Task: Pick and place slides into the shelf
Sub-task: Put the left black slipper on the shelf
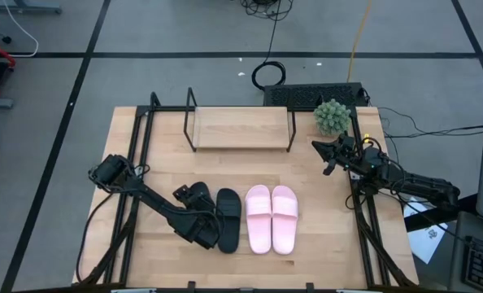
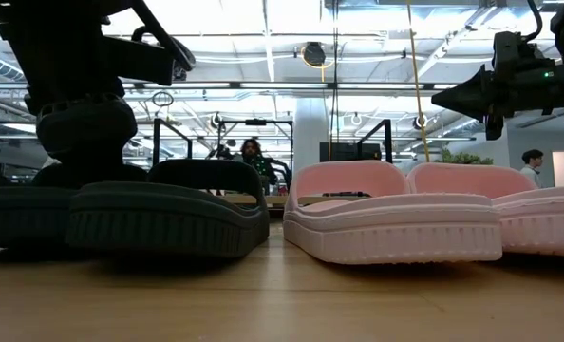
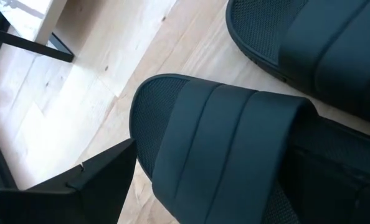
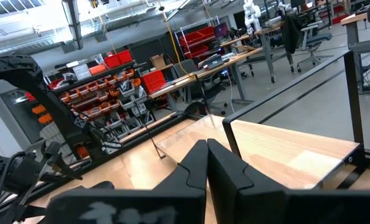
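Two black slides lie side by side on the table, soles down. My left gripper (image 1: 197,213) (image 3: 213,155) is low over the left black slide (image 3: 191,118) (image 2: 16,214) and open. One finger (image 3: 104,180) stands outside its edge and the other (image 3: 334,177) is over its footbed behind the strap. The right black slide (image 1: 228,220) (image 2: 168,217) lies beside it. The pink pair (image 1: 271,218) (image 2: 391,218) lies to its right. The shelf (image 1: 240,128) stands at the far side. My right gripper (image 1: 323,150) (image 4: 207,149) waits, shut, raised above the table's right side. My left gripper comes down from above over the left black slide's strap (image 3: 235,137), with its fingers spread more along the slide's length than its width. Whether either finger touches the slide I cannot tell. The slide lies flat on the table.
A small green potted plant (image 1: 332,116) stands at the table's far right corner, right of the shelf. Black frame rails (image 1: 140,138) run along the table's left and right sides. Bare wood (image 1: 241,167) lies between the slides and the shelf. People show in the room behind.
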{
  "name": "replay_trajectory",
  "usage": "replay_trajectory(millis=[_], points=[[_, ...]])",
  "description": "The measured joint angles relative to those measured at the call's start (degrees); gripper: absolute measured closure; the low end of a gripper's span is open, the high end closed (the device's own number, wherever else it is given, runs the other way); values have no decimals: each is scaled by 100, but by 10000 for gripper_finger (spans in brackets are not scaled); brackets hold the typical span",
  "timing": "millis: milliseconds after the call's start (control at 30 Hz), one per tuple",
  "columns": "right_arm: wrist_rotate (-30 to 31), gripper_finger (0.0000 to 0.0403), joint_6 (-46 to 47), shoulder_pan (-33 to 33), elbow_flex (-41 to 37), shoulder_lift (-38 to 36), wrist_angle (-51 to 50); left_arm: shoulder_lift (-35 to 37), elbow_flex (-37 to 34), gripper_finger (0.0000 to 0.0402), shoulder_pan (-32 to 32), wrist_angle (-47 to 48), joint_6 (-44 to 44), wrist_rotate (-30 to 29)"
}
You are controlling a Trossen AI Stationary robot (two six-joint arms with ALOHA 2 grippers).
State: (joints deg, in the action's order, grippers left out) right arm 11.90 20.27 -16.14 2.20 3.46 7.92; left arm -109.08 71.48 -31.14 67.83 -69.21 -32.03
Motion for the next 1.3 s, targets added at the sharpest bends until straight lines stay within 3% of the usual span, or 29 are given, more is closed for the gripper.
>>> replay_trajectory(millis=[667, 900, 1067, 1300], points=[[-4, 403, 2, 2, 0, 0, 0, 0, 0, 37, 9, 18, -2, 7], [-11, 403, 2, 2, 0, 0, 0, 0, -2, 42, 133, 451, -478, 61], [-15, 403, 2, 0, 0, 0, 0, -30, -2, 104, 177, 348, -509, 70], [-17, 403, 4, 1, 0, 0, 1, -44, -4, 275, 199, 264, -411, 221]])
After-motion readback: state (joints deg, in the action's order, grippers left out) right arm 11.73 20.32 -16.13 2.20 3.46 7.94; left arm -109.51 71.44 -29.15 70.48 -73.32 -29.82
